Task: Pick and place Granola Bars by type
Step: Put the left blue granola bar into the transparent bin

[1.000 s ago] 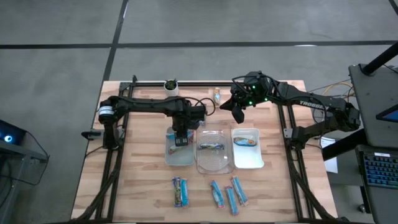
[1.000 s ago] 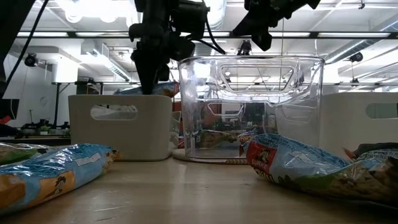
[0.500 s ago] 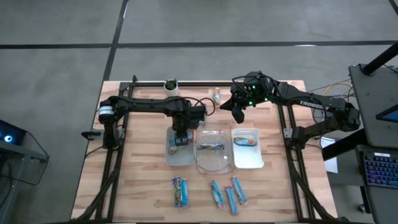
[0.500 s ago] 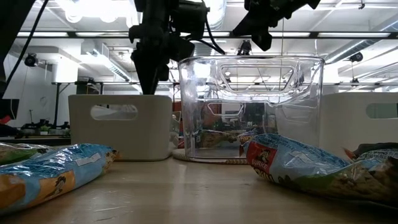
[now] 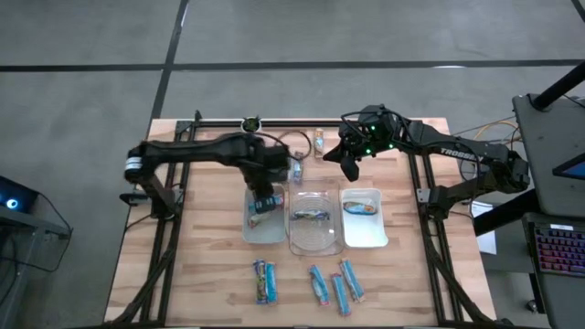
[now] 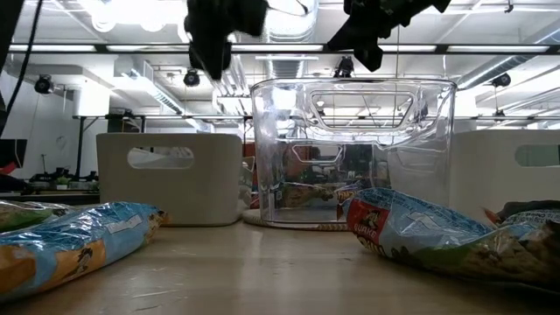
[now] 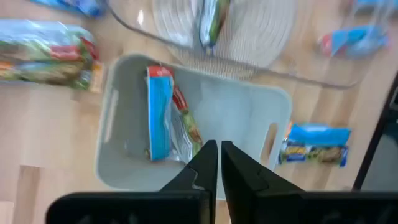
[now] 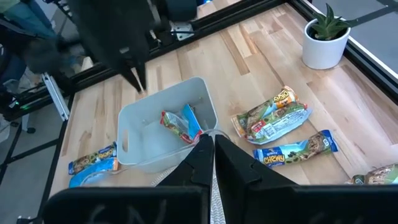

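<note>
My left gripper (image 5: pixel 262 201) hangs shut above the pale left tray (image 5: pixel 249 228), touching nothing; in its wrist view the fingertips (image 7: pixel 219 163) meet over that tray (image 7: pixel 112 112). A blue and red granola bar (image 7: pixel 163 112) lies flat on the tray's floor. The clear middle tray (image 5: pixel 315 245) holds a green-tan bar (image 5: pixel 311 216), and the white right tray (image 5: pixel 375 236) a blue one (image 5: pixel 361 207). Several more bars (image 5: pixel 318 283) lie near the front edge. My right gripper (image 5: pixel 349 169) waits shut, high over the far side.
A small white pot with a plant (image 5: pixel 249 123) and one loose bar (image 5: pixel 318 142) stand at the far edge. Bars also lie on the wood beside the left tray (image 8: pixel 270 118). Bare wood is free left of the trays (image 5: pixel 201 238).
My left gripper has risen straight up out of the left tray and now hangs well above its rim. The blue and red bar has gone from its fingers down into that tray. My right arm has kept still.
</note>
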You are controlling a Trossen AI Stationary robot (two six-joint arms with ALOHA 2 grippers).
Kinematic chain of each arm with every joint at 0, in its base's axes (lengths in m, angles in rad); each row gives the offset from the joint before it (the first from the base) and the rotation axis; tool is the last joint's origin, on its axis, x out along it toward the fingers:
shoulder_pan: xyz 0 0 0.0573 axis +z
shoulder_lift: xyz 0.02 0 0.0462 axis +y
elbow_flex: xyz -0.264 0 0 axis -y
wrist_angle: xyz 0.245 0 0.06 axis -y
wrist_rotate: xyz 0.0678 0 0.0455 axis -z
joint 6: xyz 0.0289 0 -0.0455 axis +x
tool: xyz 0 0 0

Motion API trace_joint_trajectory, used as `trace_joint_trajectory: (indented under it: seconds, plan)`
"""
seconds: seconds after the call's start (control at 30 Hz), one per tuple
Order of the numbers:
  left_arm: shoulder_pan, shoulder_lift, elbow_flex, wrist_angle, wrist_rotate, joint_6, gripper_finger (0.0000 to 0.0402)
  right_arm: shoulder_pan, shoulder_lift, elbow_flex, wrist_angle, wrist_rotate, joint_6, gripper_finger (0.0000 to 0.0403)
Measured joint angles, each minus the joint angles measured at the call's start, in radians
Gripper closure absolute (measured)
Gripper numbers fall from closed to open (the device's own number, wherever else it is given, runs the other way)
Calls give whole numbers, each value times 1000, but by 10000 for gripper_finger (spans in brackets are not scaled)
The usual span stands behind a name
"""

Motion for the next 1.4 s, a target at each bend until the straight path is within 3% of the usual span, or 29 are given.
trace_joint_trajectory:
  seconds: [0.2, 0.33, 0.43, 0.97, 1.17, 1.4]
  plan:
    - [-31, -175, -47, 192, -104, -36, 401, 0, 0, 0, 0, 0, -3, 394]
    - [-59, -281, -122, 418, -108, -55, 401, 0, 0, 0, 0, 0, -3, 394]
    - [-97, -337, -180, 496, -111, -56, 401, 0, 0, 0, 0, 0, 1, 394]
    - [-370, -403, -382, 524, -94, -170, 401, 3, 0, 0, 0, -2, 41, 394]
    - [-473, -398, -402, 518, 22, -54, 401, 2, 0, 0, 0, -3, 56, 394]
    - [-499, -397, -421, 505, 27, 114, 401, 3, 0, 0, 0, -2, 93, 394]
